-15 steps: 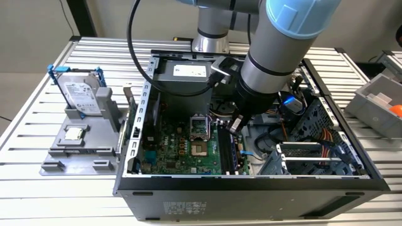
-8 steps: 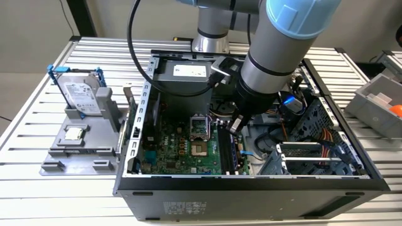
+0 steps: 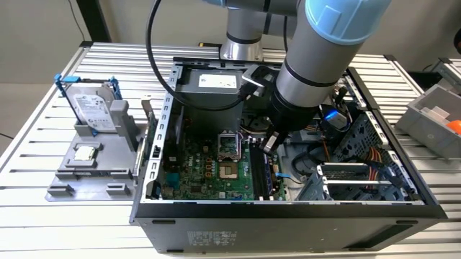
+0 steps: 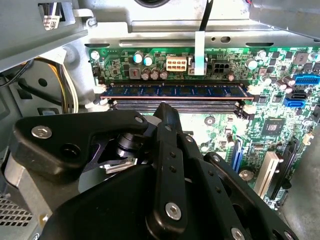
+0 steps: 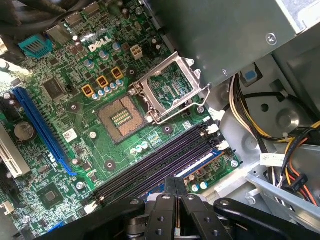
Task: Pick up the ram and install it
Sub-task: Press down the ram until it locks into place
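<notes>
The ram (image 4: 172, 91) sits edge-on in one of the long black slots (image 4: 175, 105) on the motherboard (image 4: 280, 112) inside the open computer case (image 3: 288, 213). In the second wrist view it reads as a long, thin stick with a row of bluish chips along its face, running between the white latches (image 4: 251, 89) at the slot ends. The gripper (image 4: 165, 117) hangs just beside it, over the neighbouring slots; its black fingers (image 5: 172, 200) look drawn together with nothing between them. In the first wrist view, the CPU socket (image 5: 122, 117) lies near the slots
</notes>
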You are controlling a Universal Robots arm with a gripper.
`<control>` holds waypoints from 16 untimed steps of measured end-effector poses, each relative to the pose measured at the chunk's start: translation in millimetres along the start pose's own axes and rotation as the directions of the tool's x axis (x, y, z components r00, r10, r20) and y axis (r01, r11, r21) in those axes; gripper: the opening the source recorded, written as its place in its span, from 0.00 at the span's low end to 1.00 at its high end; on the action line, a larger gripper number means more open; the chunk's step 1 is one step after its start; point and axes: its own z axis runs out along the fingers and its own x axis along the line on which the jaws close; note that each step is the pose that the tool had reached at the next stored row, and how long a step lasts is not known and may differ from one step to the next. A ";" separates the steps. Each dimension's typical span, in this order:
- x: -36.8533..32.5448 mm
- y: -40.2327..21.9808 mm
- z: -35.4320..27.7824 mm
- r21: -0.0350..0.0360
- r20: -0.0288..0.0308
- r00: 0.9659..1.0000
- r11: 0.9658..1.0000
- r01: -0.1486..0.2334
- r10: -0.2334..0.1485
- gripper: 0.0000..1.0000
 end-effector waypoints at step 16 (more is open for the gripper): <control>-0.2 -0.1 -1.1 -0.005 -0.005 0.994 0.994 0.108 -0.108 0.00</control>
